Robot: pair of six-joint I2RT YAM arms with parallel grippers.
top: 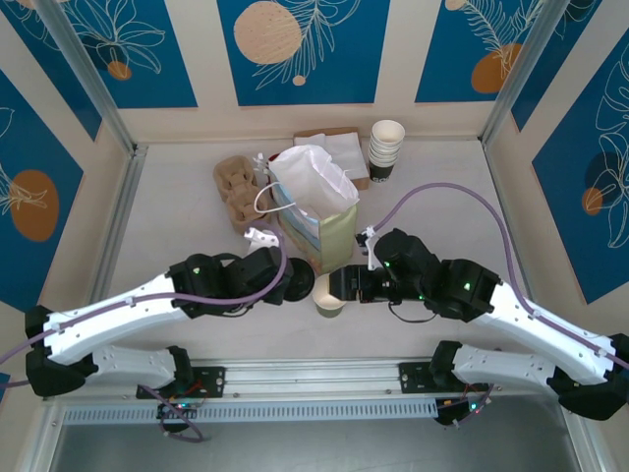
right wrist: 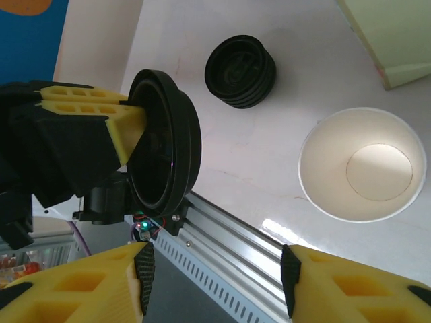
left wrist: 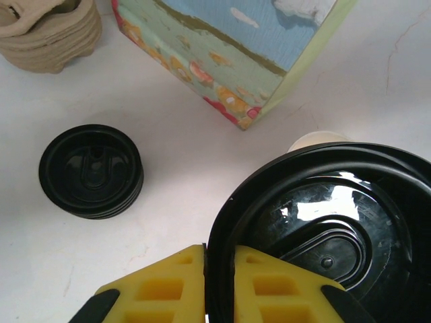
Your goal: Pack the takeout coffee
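The left gripper (left wrist: 219, 252) is clamped narrow on the rim of a glossy black plastic lid (left wrist: 323, 229), its ribbed yellow fingers (left wrist: 168, 286) pinching the thin edge at the bottom of the left wrist view; the lid is round, with moulded concentric ridges and a raised oval. The paper cup (right wrist: 367, 165) stands upright and uncovered on the matte white table (right wrist: 269, 134), right of centre in the right wrist view; its inside is smooth and cream, its rim rolled. In the overhead view it sits at centre, just below the printed paper bag (top: 319, 226). The right gripper (right wrist: 217, 264) stands wide with nothing between its fingers, at the lower edge of its own wrist view. A ridged stack of black lids (left wrist: 91, 171) rests at the left of the left wrist view; moulded-pulp carriers (left wrist: 47, 30) fill its upper left corner.
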